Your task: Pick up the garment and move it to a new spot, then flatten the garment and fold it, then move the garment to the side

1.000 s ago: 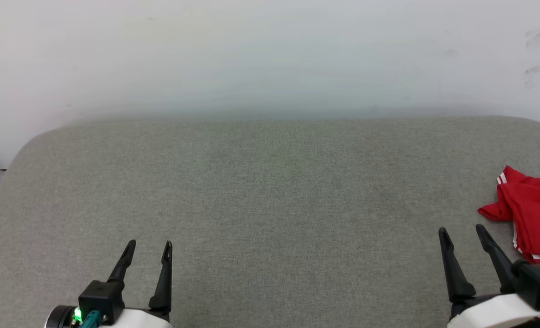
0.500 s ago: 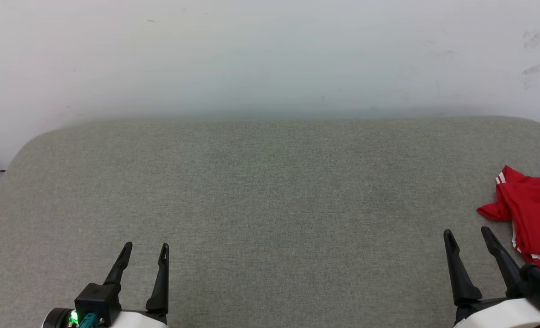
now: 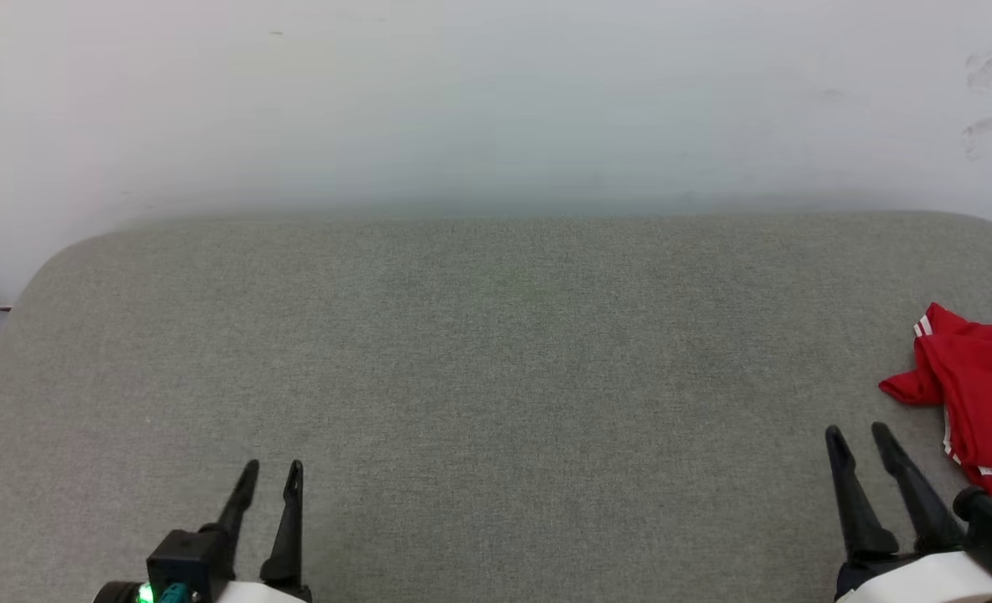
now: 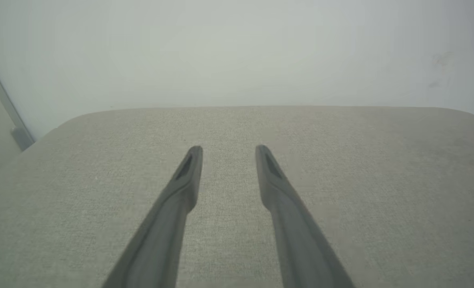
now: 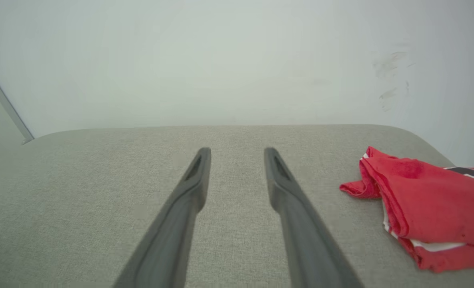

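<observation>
Garment: red, folded, white-striped trim; lies at 3 o'clock on the grey padded surface.
Right gripper: 5 o'clock, fingers apart, empty, near garment, not touching.
Left gripper: 7 o'clock, fingers apart, empty, well apart from garment.

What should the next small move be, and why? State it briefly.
Probably close both empty grippers about where they are. The garment lies folded and set aside near the right edge of the grey cushion, beside the right gripper but untouched, and its jaws stand open with nothing between them.
</observation>
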{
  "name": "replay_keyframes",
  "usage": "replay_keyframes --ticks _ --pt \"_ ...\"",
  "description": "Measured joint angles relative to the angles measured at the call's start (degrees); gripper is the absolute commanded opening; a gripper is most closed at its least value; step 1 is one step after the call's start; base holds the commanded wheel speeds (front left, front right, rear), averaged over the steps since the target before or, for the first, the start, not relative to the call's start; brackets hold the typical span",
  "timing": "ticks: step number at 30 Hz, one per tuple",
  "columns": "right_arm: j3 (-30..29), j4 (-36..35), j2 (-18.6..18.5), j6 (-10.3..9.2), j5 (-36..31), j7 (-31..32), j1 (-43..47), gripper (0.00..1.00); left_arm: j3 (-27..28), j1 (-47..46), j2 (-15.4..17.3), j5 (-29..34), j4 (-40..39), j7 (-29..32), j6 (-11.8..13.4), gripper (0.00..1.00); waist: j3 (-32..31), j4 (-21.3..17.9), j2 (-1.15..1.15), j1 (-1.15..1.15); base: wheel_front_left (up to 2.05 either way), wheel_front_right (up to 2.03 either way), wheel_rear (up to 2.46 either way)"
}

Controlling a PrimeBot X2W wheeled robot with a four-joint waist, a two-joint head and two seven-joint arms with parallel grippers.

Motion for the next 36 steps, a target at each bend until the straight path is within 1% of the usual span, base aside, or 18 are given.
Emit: replay_keyframes --ticks 3,16,36 --pt "0.2 1.4 0.0 0.0 0.9 0.0 0.0 0.0 -0.3 0.6 -0.7 -0.9 1.2 0.3 -0.1 0.0 0.0 0.0 0.0 0.0 0.0 0.0 0.0" --pt "0.8 5.7 -0.4 0.0 16.0 0.0 -1.5 0.0 2.3 -0.3 -2.4 -14.0 2.6 3.8 -2.0 0.0 0.2 0.0 0.0 0.01 0.0 0.0 0.0" --pt "1.1 11.0 -1.1 0.0 34.7 0.2 -5.1 0.0 6.0 -2.7 -4.5 -30.5 4.2 8.2 -4.5 0.0 0.4 0.0 0.0 0.01 0.0 0.0 0.0"
